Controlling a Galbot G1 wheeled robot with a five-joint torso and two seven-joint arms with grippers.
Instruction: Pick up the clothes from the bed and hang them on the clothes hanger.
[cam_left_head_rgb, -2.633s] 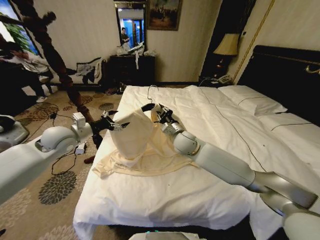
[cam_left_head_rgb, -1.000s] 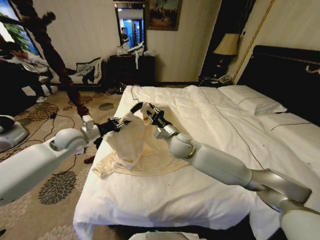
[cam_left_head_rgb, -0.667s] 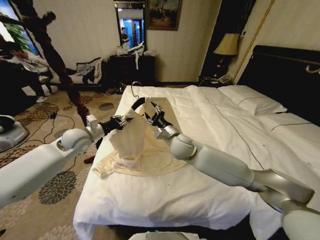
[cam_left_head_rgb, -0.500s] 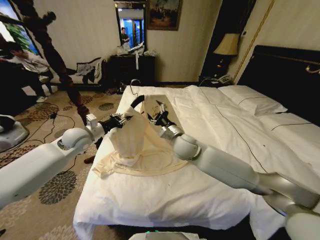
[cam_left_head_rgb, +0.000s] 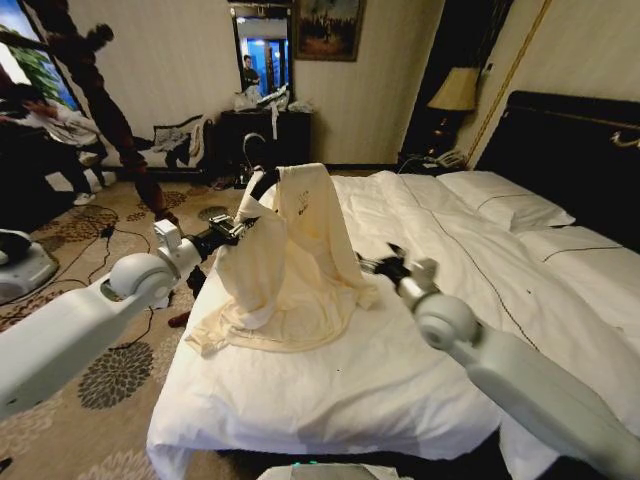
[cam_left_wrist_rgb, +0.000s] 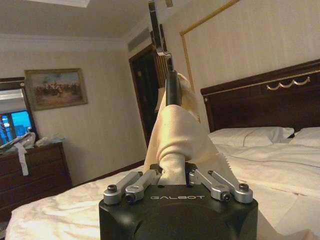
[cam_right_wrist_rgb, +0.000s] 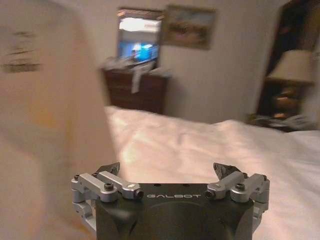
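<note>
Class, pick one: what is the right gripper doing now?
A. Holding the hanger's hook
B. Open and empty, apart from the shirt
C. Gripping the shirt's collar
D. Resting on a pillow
B: the right gripper hangs open and empty over the bed, beside the shirt, which the left gripper holds up.

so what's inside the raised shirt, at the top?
A black clothes hanger: its middle and its wire hook poke out of the shirt. The rest is covered by fabric. The left gripper is shut on the cloth; the right gripper is open, apart.
</note>
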